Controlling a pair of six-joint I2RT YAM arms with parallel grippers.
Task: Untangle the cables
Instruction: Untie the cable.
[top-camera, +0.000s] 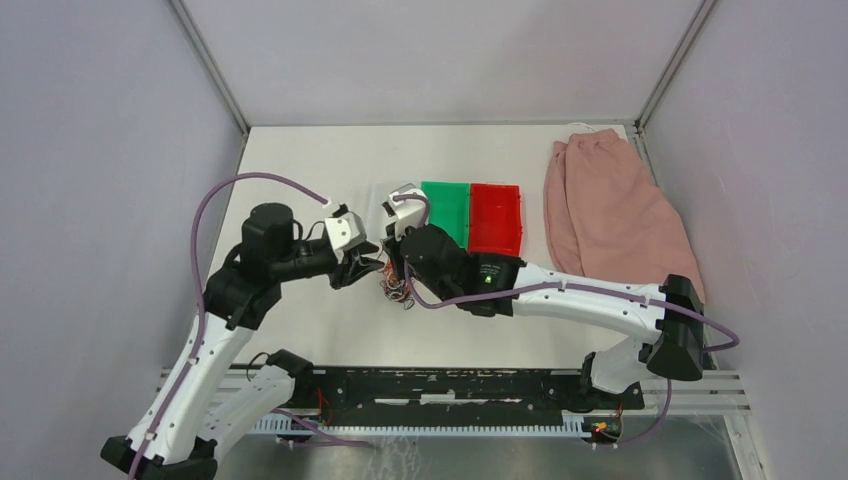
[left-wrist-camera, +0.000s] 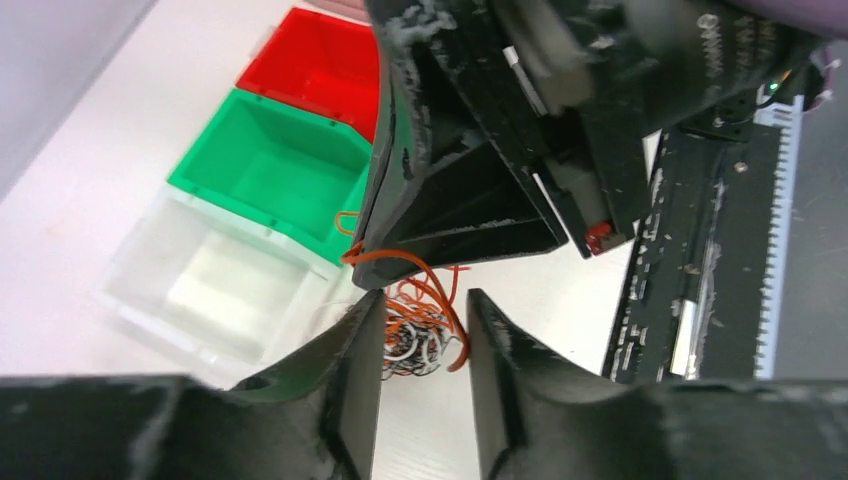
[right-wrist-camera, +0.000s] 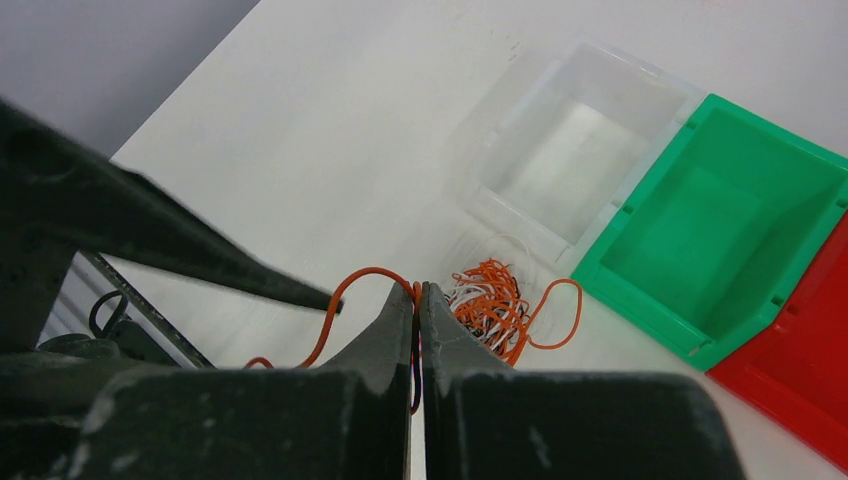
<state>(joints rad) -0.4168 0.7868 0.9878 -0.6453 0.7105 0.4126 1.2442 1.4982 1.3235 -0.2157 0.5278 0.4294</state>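
**Right gripper pinches one wire above the clump, left gripper part open beside it**

The white table (top-camera: 300, 170) fills the middle of the top view. A pink cloth (top-camera: 610, 200) lies at its right side, close to the red bin. The left arm (top-camera: 215, 330) reaches in from the lower left and the right arm (top-camera: 590, 300) from the lower right; their heads meet near the centre of the frame.

Three bins stand in a row just above that meeting point. They are a red bin (top-camera: 495, 218), a green bin (top-camera: 447, 208) touching it on the left, and a clear bin (right-wrist-camera: 570, 150) next to the green one.

The cables (top-camera: 397, 290) lie as a small clump of orange-red, black and white curls on the table. They are just below the bins and under the two grippers.

In the right wrist view the right gripper (right-wrist-camera: 418, 290) has its fingers pressed together. They pinch an orange-red wire (right-wrist-camera: 372, 269) that arches away to the left of the tips, and the rest of the clump lies on the table well below them.

In the left wrist view the left gripper (left-wrist-camera: 422, 305) holds its fingers a moderate gap apart. The clump shows through the gap. Whether any strand touches the pads cannot be told.
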